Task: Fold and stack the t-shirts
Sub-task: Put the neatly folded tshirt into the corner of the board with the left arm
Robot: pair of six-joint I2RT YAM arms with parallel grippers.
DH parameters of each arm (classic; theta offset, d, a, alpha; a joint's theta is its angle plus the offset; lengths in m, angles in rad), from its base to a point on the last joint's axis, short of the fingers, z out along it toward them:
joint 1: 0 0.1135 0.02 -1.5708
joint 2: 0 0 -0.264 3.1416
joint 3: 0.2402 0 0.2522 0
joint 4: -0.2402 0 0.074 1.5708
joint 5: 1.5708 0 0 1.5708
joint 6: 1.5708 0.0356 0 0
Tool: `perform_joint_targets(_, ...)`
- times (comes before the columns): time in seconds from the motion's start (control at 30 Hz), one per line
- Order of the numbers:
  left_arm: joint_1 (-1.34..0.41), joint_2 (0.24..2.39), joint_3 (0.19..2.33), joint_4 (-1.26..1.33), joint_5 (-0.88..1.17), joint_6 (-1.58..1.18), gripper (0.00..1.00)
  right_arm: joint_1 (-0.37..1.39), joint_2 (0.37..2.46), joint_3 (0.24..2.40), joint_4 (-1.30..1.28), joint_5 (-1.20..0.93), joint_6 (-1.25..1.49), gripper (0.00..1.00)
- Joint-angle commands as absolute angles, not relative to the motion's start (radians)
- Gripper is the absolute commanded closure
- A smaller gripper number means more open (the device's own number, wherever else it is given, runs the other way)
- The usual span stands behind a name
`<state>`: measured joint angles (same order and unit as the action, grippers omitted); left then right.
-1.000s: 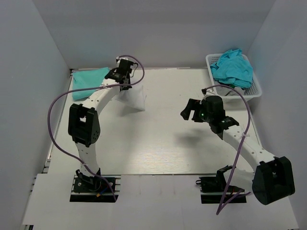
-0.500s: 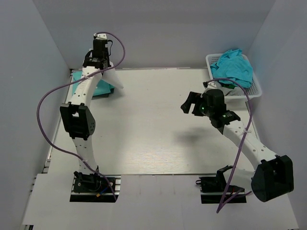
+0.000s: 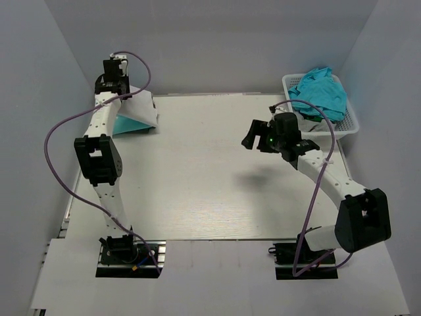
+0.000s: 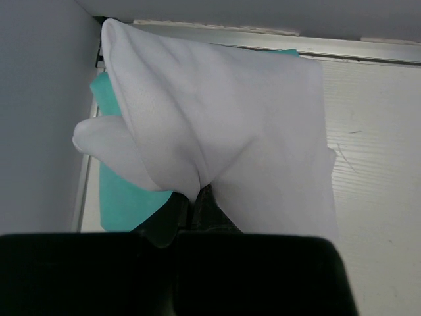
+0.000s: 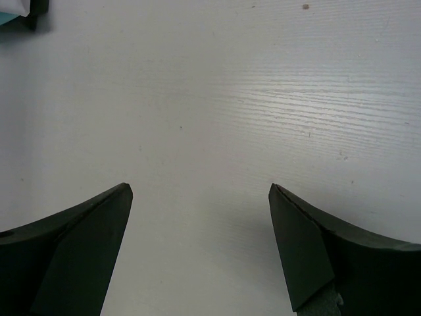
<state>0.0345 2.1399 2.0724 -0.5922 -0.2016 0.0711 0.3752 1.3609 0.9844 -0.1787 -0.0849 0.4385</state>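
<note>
Aloft, the limp white t-shirt (image 4: 230, 125) hangs pinched in the left hand (image 4: 194, 207) over the teal t-shirt (image 4: 122, 197), far-left on the counter (image 3: 210, 184); right hand (image 5: 200, 197) wide, empty. Likely light, floppy: grip bunched edges.

The left arm (image 3: 104, 126) and the right arm (image 3: 323, 172) are built of white tubular links joined by bulky black joint housings (image 3: 96, 161). A purple cable (image 3: 46, 141) is run loosely along each arm. Each arm is bolted to a black base plate (image 3: 129, 255). A small green light (image 3: 272, 139) is seen on the right arm's black wrist housing. The right pincer (image 5: 200, 191) is formed of two matte black, wedge-shaped fingers (image 5: 79, 243) tapered to blunt tips.
</note>
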Motion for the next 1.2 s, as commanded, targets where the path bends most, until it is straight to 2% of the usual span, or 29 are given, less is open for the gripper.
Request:
perform_joint_targets(0.0, 0.083, 2.154, 2.103, -0.566, -0.146, 0.107, 1.00, 0.374, 1.382, 1.043, -0.164, -0.115, 0.440, 0.10)
perform_joint_targets(0.2, 0.132, 2.206, 2.115, -0.604, -0.080, 0.132, 1.00, 0.376, 1.420, 1.072, -0.167, -0.117, 0.439, 0.10)
perform_joint_targets(0.33, 0.152, 2.258, 2.155, -0.650, -0.155, 0.123, 1.00, 0.376, 1.462, 1.107, -0.170, -0.139, 0.436, 0.10)
perform_joint_targets(0.47, 0.172, 2.279, 2.166, -0.669, -0.183, 0.123, 0.51, 0.376, 1.493, 1.123, -0.166, -0.161, 0.431, 0.10)
perform_joint_targets(0.5, 0.181, 2.292, 2.183, -0.686, -0.195, 0.123, 0.27, 0.374, 1.500, 1.127, -0.173, -0.176, 0.433, 0.10)
perform_joint_targets(0.57, 0.181, 2.308, 2.241, -0.725, -0.210, 0.080, 0.00, 0.374, 1.535, 1.173, -0.217, -0.186, 0.420, 0.10)
perform_joint_targets(0.7, 0.190, 2.329, 2.335, -0.768, -0.228, 0.023, 0.00, 0.374, 1.560, 1.204, -0.219, -0.213, 0.419, 0.10)
perform_joint_targets(0.83, 0.190, 2.289, 2.344, -0.801, -0.291, -0.078, 0.00, 0.376, 1.537, 1.175, -0.187, -0.225, 0.437, 0.10)
perform_joint_targets(0.93, 0.199, 2.255, 2.313, -0.801, -0.256, -0.161, 0.00, 0.376, 1.520, 1.157, -0.176, -0.224, 0.439, 0.10)
perform_joint_targets(1.17, 0.189, 2.181, 2.241, -0.695, 0.156, -0.170, 0.00, 0.377, 1.491, 1.115, -0.173, -0.207, 0.442, 0.10)
